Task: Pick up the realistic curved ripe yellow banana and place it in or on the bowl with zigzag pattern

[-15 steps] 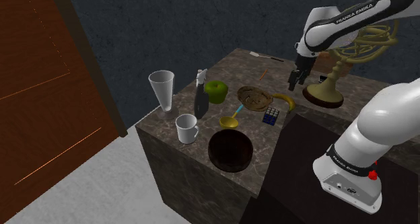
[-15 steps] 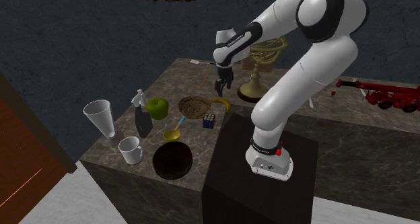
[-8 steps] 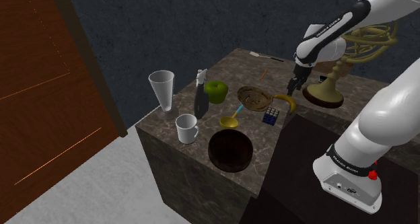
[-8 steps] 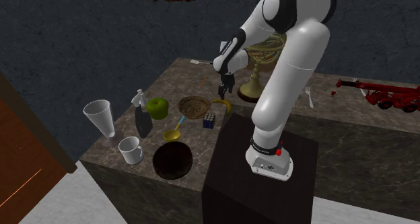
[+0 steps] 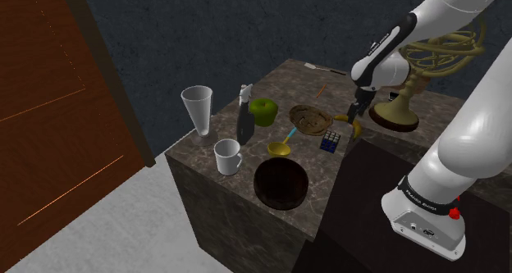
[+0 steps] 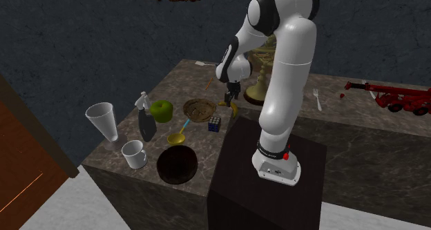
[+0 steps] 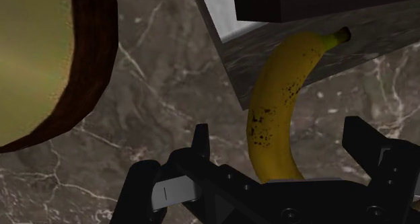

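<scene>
A yellow banana (image 5: 355,127) with dark speckles lies on the marble counter, between a flat tan patterned bowl (image 5: 309,118) and the black stand's corner. My black gripper (image 5: 354,114) hangs just over it, pointing down. The second exterior view has the gripper (image 6: 230,97) above the banana (image 6: 234,109), to the right of the bowl (image 6: 199,110). Seen from the wrist, the banana (image 7: 279,101) runs up between the fingers (image 7: 367,138) of the gripper (image 7: 283,148), which stand apart on either side without touching it. The gripper is open.
A brass armillary sphere on a dark round base (image 5: 395,116) stands close beside the banana. A Rubik's cube (image 5: 330,141), yellow spoon (image 5: 281,146), green apple (image 5: 263,111), dark bottle (image 5: 244,122), white mug (image 5: 227,156), clear glass (image 5: 198,109) and dark bowl (image 5: 281,184) share the counter.
The gripper has come down and slightly toward the shoulder view's left, from beside the brass sphere to just over the banana. Its fingers have stayed apart. Nothing on the counter moved.
</scene>
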`<state>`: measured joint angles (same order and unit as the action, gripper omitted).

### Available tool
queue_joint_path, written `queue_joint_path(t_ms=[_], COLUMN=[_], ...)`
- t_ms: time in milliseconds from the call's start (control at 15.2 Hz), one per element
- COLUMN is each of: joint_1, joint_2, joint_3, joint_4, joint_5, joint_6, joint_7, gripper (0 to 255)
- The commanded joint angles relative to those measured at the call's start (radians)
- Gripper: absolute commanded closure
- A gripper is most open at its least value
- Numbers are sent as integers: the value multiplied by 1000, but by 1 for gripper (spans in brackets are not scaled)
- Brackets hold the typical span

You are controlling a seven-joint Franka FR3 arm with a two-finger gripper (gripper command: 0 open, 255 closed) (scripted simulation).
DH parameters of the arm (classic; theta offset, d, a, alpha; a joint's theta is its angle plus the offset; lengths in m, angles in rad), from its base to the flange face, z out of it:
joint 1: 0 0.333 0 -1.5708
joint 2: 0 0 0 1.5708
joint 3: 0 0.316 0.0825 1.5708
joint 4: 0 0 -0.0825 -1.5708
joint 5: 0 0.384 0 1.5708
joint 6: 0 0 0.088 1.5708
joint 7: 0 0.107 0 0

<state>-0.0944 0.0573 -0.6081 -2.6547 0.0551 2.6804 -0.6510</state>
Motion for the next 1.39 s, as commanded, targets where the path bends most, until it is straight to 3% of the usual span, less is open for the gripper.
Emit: queue_joint_path(t_ms=[0,528,594,1188,1320], joint_1=[-4,-7,-7,-7,1], joint_2=[49,48,48,48,10], joint_3=[16,18,18,18,0], joint_4=[2,2,2,2,0], joint_5=[70,69,69,69,14], joint_6=[38,37,37,38,9], joint_7=[-51,-50,-50,-50,-11], gripper=[0,0,255,255,255])
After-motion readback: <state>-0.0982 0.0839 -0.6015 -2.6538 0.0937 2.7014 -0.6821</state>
